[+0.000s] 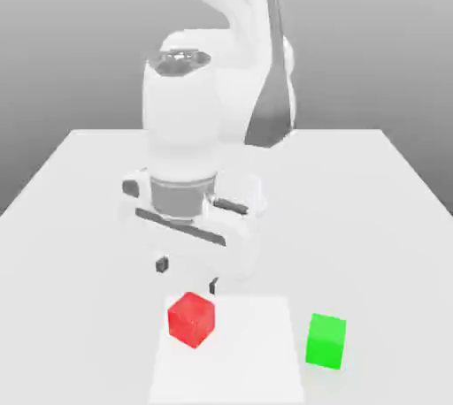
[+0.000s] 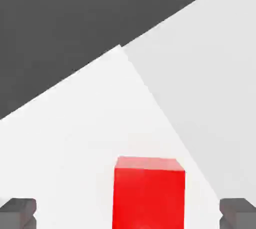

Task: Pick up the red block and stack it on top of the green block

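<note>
The claw (image 1: 187,278) is hanging wide open near the red block (image 1: 191,319), seemingly touching nothing, gripping nothing.

I see a pale grey tabletop (image 1: 372,244), flat and plain, with a brighter white rectangular patch (image 1: 252,363) as its landmark; I can't tell whether that is a thin sheet or a marking. There are 2 small cubes here. The red block (image 1: 191,319) sits on the patch, near its border at the exterior view's left, turned at an angle to that border. The green block (image 1: 326,341) sits on the grey surface, just beside the patch at the exterior view's right, apart from it.
</note>
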{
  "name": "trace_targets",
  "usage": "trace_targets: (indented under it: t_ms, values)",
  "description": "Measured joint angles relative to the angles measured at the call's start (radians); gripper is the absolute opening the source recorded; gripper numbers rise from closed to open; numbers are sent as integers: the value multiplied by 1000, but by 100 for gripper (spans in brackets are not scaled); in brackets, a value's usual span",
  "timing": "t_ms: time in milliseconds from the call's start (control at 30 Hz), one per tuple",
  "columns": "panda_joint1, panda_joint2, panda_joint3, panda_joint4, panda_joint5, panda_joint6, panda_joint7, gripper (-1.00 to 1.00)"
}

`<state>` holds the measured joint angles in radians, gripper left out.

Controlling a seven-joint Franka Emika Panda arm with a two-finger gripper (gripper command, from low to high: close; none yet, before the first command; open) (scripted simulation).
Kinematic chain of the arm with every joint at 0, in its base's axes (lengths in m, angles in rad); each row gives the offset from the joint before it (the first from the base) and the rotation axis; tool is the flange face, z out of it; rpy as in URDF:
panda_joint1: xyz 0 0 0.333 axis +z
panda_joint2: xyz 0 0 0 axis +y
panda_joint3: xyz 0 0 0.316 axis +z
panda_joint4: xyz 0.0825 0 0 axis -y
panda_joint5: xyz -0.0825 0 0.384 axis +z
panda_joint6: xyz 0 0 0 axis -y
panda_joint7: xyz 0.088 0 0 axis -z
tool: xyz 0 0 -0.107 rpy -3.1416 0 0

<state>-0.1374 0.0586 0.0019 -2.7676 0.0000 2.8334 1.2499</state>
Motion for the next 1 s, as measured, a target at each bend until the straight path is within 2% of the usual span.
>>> trace_targets:
  t_ms: [133, 167, 400, 600, 1000]
  values:
    - [2, 145, -2, 16, -2, 122, 5, 0]
    - [2, 175, -2, 20, -1, 148, 5, -100]
    - [1, 180, -1, 21, -5, 153, 8, -100]
    - [-1, -12, 2, -7, -2, -11, 6, -100]
    - [240, -45, 231, 132, -6, -184, -217, -100]
